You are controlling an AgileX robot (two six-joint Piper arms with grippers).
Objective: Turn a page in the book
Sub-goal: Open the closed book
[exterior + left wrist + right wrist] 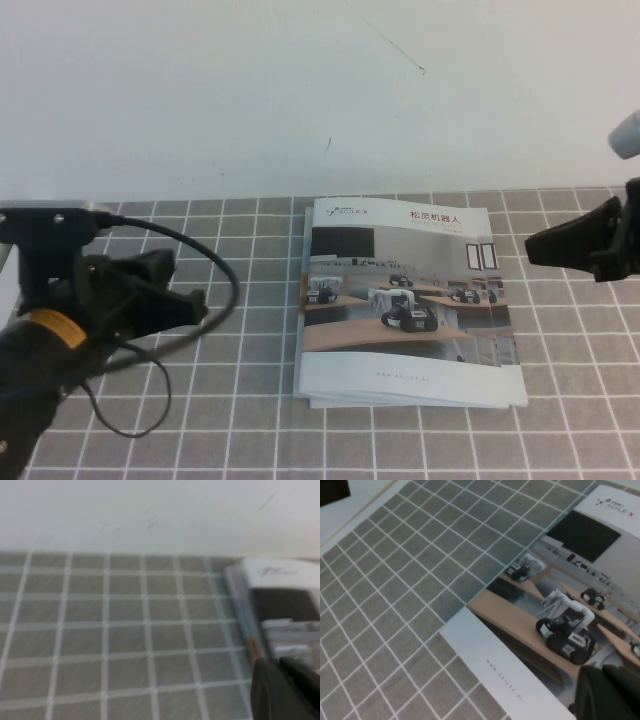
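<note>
The book (408, 303) lies closed and flat on the grey checked mat (250, 420), a little right of the middle, with its spine to the left and its far edge close to where the mat meets the white surface (300, 90) beyond. Its front cover, the page (405, 290), faces up, showing small robots on wooden desks under a Chinese title. The right gripper (535, 247) hangs just off the book's right edge near the far right corner, its black tip pointing left toward the cover and its fingers pressed together with nothing between them; it seems clear of the paper. The left gripper (190, 308) sits well to the left of the book, pointing right above the mat, and its fingers are closed.
</note>
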